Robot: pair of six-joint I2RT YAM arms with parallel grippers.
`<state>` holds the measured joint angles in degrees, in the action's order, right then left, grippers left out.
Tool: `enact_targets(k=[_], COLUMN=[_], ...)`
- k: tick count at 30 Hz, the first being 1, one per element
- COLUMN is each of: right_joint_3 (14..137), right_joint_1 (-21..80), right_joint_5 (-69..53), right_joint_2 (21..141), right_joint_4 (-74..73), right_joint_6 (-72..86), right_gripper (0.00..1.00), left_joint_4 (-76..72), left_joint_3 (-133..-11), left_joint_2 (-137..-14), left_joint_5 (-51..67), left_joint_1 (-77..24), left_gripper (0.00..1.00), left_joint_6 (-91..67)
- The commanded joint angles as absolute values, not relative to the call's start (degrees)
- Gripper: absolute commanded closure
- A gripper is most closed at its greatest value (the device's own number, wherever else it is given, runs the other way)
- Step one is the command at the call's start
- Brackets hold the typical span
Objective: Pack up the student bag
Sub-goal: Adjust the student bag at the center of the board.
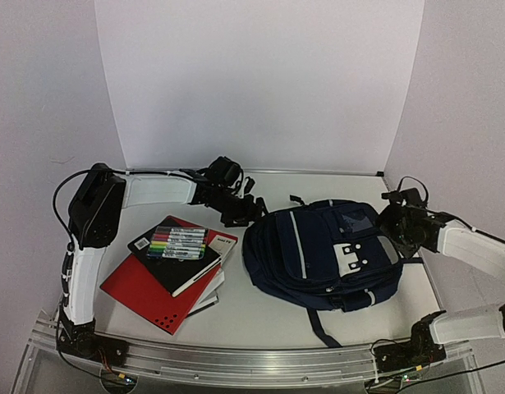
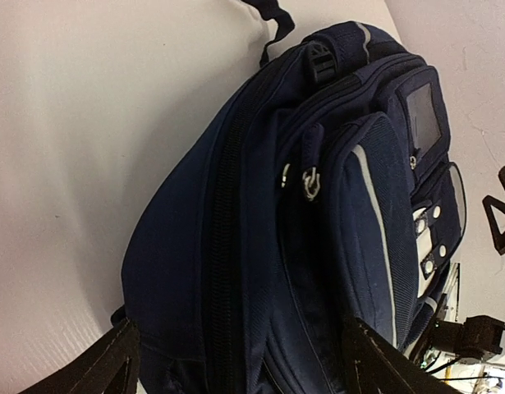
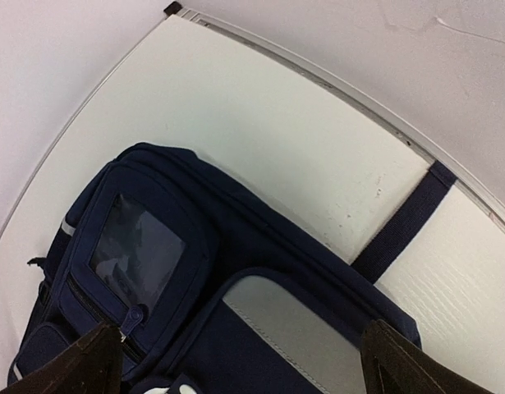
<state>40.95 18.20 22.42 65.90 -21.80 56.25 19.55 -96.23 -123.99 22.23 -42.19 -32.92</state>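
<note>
Closed student bag mid-frame; left fingers, right fingers apart, empty. A zipper tug may drag it across the bench.

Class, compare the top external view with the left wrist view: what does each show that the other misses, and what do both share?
Only the top external view shows the pack of coloured markers lying on a black notebook, stacked over a red book, left of the student bag. Only the left wrist view shows two metal zip pulls on the bag's side and the long black zip beside them. Both show the navy student bag with its white front buckles.
</note>
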Motion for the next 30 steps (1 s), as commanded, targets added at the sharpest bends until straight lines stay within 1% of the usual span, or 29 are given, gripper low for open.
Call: enact_targets(k=[1, 4, 6, 7, 9, 13, 17, 20, 24, 28, 30], right_joint_3=[37.21, 33.84, 32.37, 32.21, 32.74, 33.37, 33.31, 35.4, 43.35, 53.85, 58.96], right_joint_1=[17.97, 17.94, 17.94, 17.96, 17.95, 17.96, 18.01, 17.96, 17.93, 17.92, 17.88], right_joint_5=[22.41, 18.86, 17.84, 17.07, 15.34, 12.26, 10.13, 12.68, 18.12, 13.27, 10.68], right_joint_2=[66.02, 64.14, 62.97, 62.82, 64.11, 69.54, 75.26, 78.56, 84.52, 93.77, 98.31], right_joint_4=[-24.72, -24.45, -22.83, -21.68, -19.23, -12.46, -1.94, 5.48, 7.75, 9.22, 9.21], right_joint_6=[65.51, 69.89, 69.97, 68.94, 66.46, 62.29, 58.04, 52.37, 42.6, 31.34, 28.19], right_gripper=[0.02, 0.02, 0.04, 0.06, 0.14, 0.25, 0.32, 0.33, 0.29, 0.22, 0.17], left_joint_4=[18.95, 16.66, 14.79, 14.05, 13.61, 11.98, 11.34, 11.11, 10.57, 9.17, 8.33], left_joint_3=[-100.35, -100.44, -100.35, -100.63, -101.9, -101.55, -98.12, -93.9, -89.59, -87.03, -85.65], left_joint_2=[-126.57, -128.13, -129.04, -129.8, -131.25, -132.14, -130.75, -127.82, -124.19, -121.76, -120.26], left_joint_5=[23.24, 25.82, 27.81, 28.42, 29.84, 31.15, 30.97, 30.36, 30.17, 32.01, 33.25], left_joint_1=[-42.01, -42.01, -42.01, -42.01, -42.04, -42.95, -44.71, -47.01, -51.02, -55.28, -57.16], left_gripper=[0.13, 0.14, 0.21, 0.31, 0.42, 0.55, 0.64, 0.66, 0.66, 0.66, 0.66], left_joint_6=[-32.21, -32.93, -33.48, -33.82, -34.59, -36.08, -36.92, -37.29, -37.41, -37.84, -38.3])
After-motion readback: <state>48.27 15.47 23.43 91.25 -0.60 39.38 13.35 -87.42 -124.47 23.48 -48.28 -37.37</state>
